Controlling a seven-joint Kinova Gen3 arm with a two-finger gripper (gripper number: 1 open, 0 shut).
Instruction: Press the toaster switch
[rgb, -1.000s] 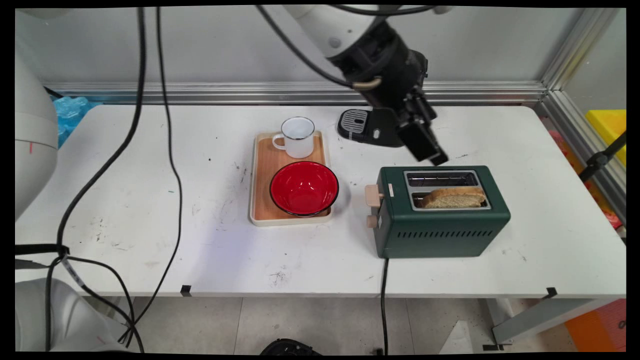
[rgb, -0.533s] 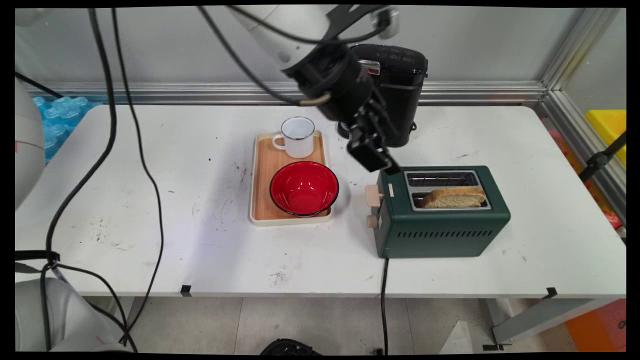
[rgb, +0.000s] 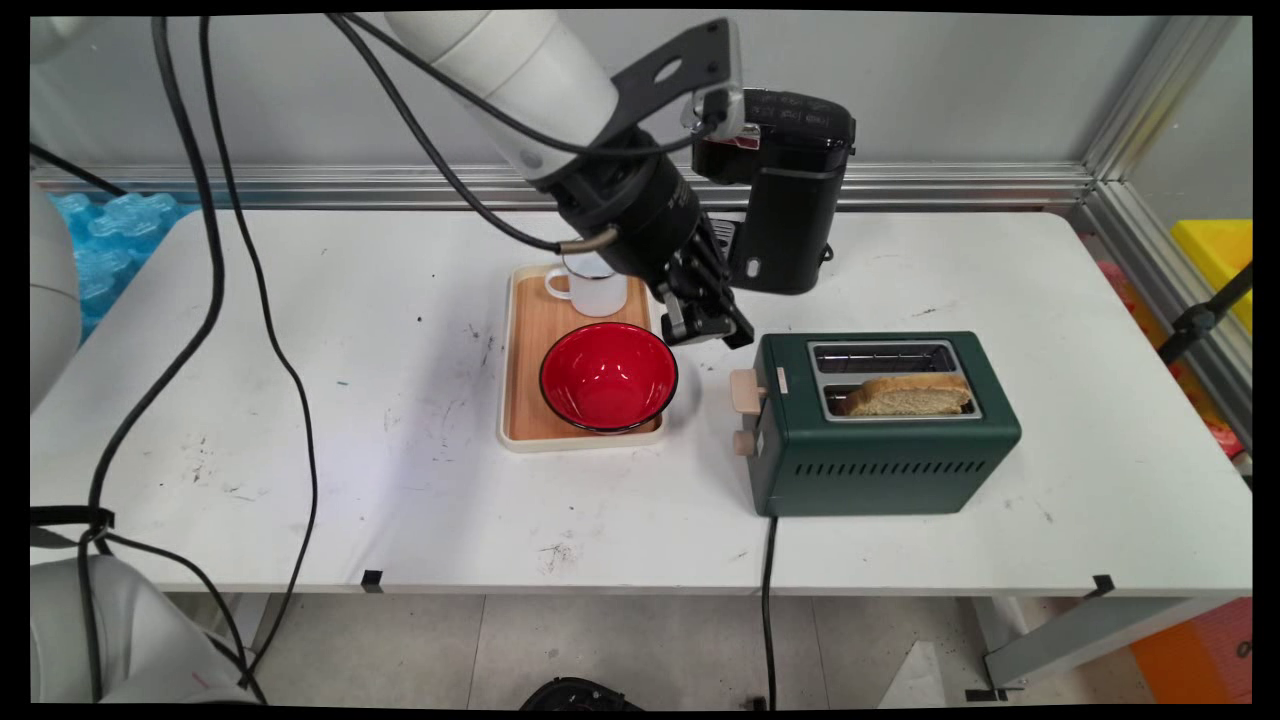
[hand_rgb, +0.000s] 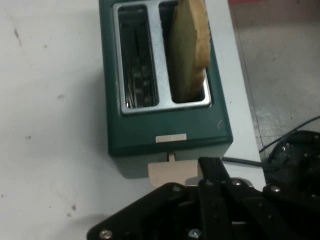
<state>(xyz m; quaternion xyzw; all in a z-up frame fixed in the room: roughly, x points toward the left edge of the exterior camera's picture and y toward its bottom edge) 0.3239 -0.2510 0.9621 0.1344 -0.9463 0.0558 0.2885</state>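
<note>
A dark green toaster (rgb: 880, 430) stands on the white table, right of centre. A slice of bread (rgb: 908, 395) sticks up from its near slot, and the far slot is empty. My gripper (rgb: 715, 330) hangs just above and left of the toaster's left end, over the beige lever (rgb: 745, 390). Its fingers are shut with nothing between them. In the hand view the gripper (hand_rgb: 210, 165) ends right at the lever (hand_rgb: 172, 172), with the toaster (hand_rgb: 165, 130) and the bread (hand_rgb: 187, 50) beyond it.
A wooden tray (rgb: 525, 340) left of the gripper holds a red bowl (rgb: 608, 375) and a white mug (rgb: 595, 290), partly behind the arm. A black coffee machine (rgb: 785, 190) stands behind the toaster. The toaster's cord (rgb: 768, 600) drops over the front edge.
The gripper has swung left and slightly down, from above the toaster's far side to its left end by the lever. The toaster and the bread have not moved.
</note>
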